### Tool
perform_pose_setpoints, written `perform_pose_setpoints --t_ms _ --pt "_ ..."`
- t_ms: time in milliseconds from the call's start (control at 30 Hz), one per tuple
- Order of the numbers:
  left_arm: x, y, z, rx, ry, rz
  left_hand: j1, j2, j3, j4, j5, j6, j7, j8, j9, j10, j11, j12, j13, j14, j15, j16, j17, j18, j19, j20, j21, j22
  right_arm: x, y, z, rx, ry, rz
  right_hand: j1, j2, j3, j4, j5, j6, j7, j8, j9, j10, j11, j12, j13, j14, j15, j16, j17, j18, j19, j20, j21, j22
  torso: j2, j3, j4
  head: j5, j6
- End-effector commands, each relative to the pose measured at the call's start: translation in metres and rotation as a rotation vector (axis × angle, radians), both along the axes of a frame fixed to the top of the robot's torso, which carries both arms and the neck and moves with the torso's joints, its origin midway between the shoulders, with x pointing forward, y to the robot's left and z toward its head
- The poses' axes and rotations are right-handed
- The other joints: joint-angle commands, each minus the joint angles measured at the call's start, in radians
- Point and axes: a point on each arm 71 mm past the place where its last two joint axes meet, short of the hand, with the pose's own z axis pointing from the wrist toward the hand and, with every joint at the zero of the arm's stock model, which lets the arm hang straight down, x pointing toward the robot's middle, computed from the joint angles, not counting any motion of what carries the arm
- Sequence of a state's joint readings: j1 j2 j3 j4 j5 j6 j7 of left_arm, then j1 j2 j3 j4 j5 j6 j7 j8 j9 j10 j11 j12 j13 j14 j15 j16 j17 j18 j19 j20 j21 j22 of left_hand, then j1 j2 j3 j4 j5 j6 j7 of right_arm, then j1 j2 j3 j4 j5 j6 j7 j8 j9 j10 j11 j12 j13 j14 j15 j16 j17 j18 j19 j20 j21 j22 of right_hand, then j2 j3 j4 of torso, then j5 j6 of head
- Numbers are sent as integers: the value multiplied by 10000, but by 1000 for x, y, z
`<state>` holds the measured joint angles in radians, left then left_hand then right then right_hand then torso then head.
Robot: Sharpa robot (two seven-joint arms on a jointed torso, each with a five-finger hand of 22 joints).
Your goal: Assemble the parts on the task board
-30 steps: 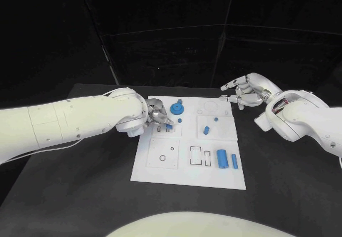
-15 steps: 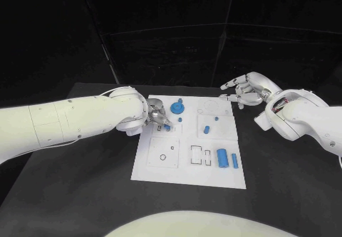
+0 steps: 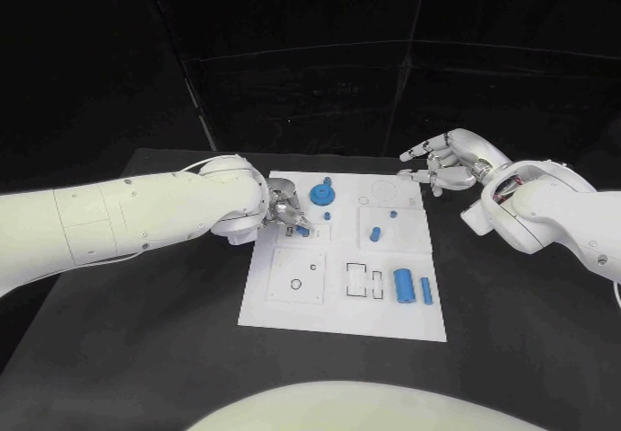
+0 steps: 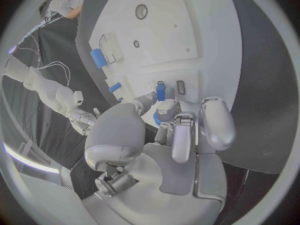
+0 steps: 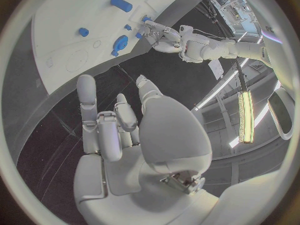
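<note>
The left hand (image 3: 287,214) sits low over the task board (image 3: 343,305) near its far left corner, fingers pinching a small blue part (image 4: 160,91) down at a slot there. Off the board's far right corner, the right hand (image 3: 444,164) hovers above the counter (image 3: 143,341), fingers apart, grasping nothing. A blue cylinder (image 3: 404,287) lies near the board's right edge.

This is a robotics lab set up as a test cell. Black curtains (image 3: 310,81) hang behind both hands and close off a black table (image 3: 143,305), on which lies a white task board (image 3: 339,310) cut with shaped recesses. Beyond the right hand (image 5: 125,135), strip lights (image 5: 245,116) hang on a framework of metal poles.
</note>
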<state>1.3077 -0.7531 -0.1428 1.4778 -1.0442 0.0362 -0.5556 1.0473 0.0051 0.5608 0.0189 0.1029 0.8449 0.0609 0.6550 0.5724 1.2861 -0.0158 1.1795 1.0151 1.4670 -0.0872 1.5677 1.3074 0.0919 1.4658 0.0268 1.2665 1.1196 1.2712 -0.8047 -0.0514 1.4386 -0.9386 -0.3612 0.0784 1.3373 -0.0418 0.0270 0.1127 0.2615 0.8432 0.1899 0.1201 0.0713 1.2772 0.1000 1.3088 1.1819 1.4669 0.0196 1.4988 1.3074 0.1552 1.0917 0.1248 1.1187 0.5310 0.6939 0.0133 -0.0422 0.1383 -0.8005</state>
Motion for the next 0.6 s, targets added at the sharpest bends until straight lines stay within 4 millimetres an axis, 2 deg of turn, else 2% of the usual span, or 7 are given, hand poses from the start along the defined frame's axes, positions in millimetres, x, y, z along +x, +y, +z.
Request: perform_pose_setpoints --t_ms 33,600 --pt "-1 0 -1 292 176 -140 76 -12 1564 -1516 31 -53 -2 34 17 6 -17 -29 -1 1038 34 31 2634 -63 42 -57 -35 -13 0 1 2 6 -67 68 -38 17 -54 29 31 19 -75 32 6 33 -58 41 -6 594 -45 -51 601 178 -5 -46 -45 -4 -5 5 -10 -3 -11" --pt "-1 -1 -3 494 441 -300 75 -19 1571 -1513 29 -52 -1 41 23 -11 -16 -55 -36 1038 34 31 2634 -65 43 -57 -30 -4 1 1 1 -7 -57 61 -54 26 -74 50 33 17 -76 40 5 44 -59 51 4 598 -45 -46 619 177 -1 -47 -44 -1 -4 3 8 -30 -54"
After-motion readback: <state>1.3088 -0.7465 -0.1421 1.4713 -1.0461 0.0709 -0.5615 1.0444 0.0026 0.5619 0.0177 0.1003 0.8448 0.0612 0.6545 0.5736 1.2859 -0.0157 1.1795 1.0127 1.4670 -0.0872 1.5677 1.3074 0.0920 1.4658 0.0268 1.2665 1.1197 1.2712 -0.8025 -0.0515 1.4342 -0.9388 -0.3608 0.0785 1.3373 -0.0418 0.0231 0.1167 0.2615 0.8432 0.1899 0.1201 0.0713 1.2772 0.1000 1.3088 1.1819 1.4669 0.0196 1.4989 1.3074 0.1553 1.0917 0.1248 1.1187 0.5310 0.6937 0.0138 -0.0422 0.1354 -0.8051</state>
